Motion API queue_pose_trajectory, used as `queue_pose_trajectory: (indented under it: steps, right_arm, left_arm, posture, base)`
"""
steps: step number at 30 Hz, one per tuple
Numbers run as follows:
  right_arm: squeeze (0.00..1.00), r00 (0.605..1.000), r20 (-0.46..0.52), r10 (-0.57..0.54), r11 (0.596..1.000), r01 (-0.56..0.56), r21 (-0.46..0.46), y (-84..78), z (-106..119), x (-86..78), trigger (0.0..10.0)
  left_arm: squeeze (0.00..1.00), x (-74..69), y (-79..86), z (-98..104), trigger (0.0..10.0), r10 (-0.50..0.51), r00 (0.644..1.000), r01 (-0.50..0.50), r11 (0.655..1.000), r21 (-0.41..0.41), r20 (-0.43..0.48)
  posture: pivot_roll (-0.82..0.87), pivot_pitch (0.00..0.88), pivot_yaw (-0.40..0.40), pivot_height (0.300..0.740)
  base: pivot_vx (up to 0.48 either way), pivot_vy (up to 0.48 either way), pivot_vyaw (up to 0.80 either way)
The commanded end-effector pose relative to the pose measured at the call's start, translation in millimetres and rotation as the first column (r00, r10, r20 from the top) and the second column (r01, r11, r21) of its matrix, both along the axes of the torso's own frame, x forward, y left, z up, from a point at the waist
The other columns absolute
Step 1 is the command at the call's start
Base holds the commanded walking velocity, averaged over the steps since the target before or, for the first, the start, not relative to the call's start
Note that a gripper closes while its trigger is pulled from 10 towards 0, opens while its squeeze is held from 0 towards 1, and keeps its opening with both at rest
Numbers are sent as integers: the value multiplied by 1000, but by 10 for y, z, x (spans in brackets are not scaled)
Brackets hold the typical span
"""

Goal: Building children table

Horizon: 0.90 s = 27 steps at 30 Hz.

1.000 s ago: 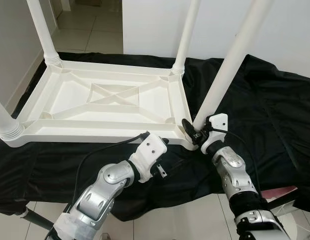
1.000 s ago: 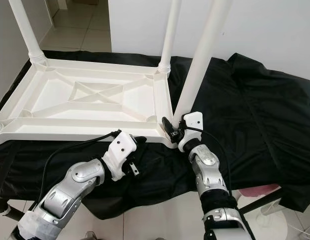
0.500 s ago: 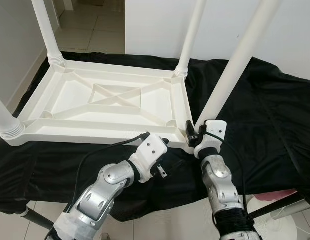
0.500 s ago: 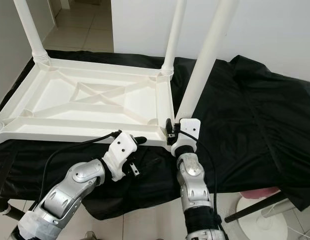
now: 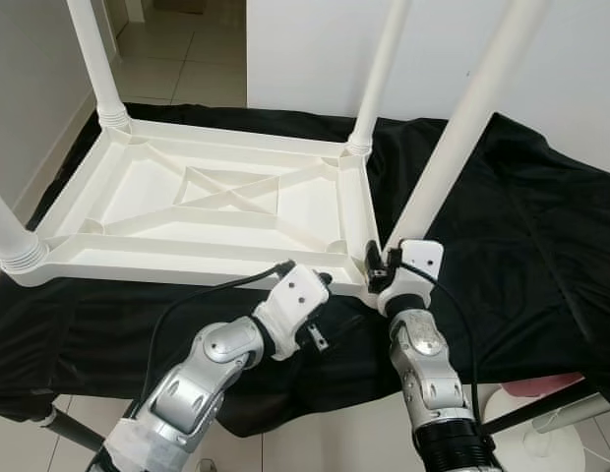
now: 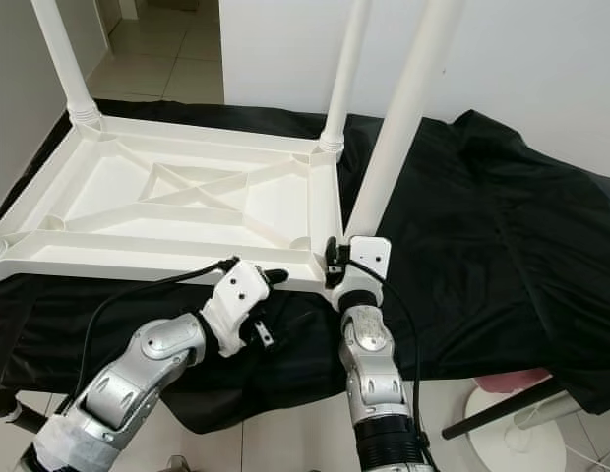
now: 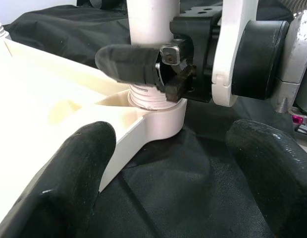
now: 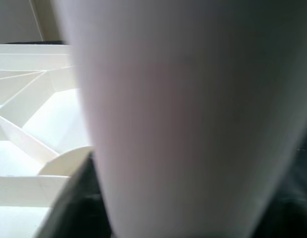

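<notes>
A white plastic table (image 5: pixel 187 267) lies upside down on a black cloth (image 5: pixel 521 226). Its near right leg (image 5: pixel 453 147) leans slightly and stands in the corner socket (image 7: pixel 158 106). My right gripper (image 5: pixel 379 265) is shut on this leg just above the socket; one black finger (image 7: pixel 128 64) wraps across the leg. Up close in the right wrist view are the leg (image 8: pixel 193 124) and the ribbed underside of the table (image 8: pixel 34 124). My left gripper (image 7: pixel 168 168) is open, low on the cloth just before that corner, touching nothing.
Three other legs stand upright at the far left (image 5: pixel 93 59), far right (image 5: pixel 379 69) and near left (image 5: pixel 10 241) corners. A white round base (image 5: pixel 541 433) stands on the tiled floor at the lower right. A white wall rises behind the cloth.
My right forearm has swung left and now points nearly straight up at the leg's base, with the gripper still around the leg. The left arm has hardly moved.
</notes>
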State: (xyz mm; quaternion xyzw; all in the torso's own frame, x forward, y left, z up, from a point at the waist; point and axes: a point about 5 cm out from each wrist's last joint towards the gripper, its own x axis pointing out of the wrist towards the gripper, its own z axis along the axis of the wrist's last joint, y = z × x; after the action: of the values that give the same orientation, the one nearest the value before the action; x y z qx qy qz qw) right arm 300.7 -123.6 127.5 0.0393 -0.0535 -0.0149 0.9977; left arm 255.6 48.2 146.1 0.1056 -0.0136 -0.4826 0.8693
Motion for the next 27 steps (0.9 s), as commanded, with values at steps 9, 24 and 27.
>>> queue_pose_trajectory:
  steps: [9,24,27]
  right_arm:
    - [1000,998,3,56,998,-56,-28,1,-32,-79,10000]
    - [0,968,27,251,966,-249,-70,-186,-25,-25,10000]
    - [0,955,19,297,953,-295,-68,-232,-33,2,10000]
  left_arm:
    - [0,-41,-53,4,10000,-80,997,80,997,16,3]
    - [0,-45,-54,-1,10000,-80,997,79,997,18,5]
    - [0,-45,-55,4,10000,-81,997,80,997,19,6]
  posture:
    - [30,16,-97,740]
    - [30,18,-97,740]
    - [29,22,-96,740]
  base:
    - [0,0,0]
    - [0,0,0]
    - [0,0,0]
